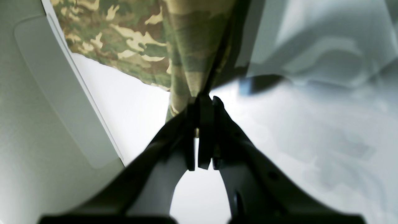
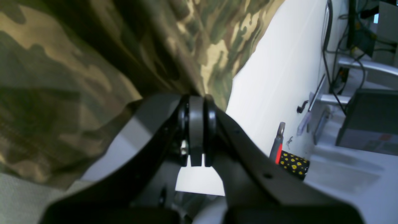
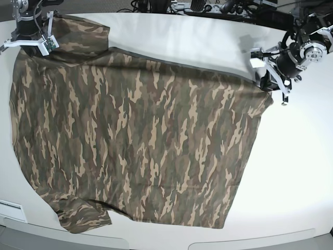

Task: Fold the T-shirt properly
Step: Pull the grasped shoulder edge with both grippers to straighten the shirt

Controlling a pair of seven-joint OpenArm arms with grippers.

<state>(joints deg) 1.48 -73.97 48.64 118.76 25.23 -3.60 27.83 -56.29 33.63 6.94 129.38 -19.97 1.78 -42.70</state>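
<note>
The camouflage T-shirt (image 3: 140,140) lies spread wide over the white table (image 3: 291,172), lifted and stretched along its far edge between the two grippers. My left gripper (image 3: 266,83), at the right of the base view, is shut on a pinch of the shirt's far right corner; the left wrist view shows the cloth (image 1: 124,37) running up from the closed fingertips of that gripper (image 1: 205,100). My right gripper (image 3: 35,48), at the far left, is shut on the shirt's far left corner; the right wrist view shows cloth (image 2: 77,62) bunched at that gripper (image 2: 196,99).
Bare white table lies to the right of the shirt and along the back (image 3: 197,41). Cables and equipment (image 3: 208,6) crowd behind the table's far edge. In the right wrist view a small tool with a red and yellow-dotted black handle (image 2: 290,160) hangs at the table edge.
</note>
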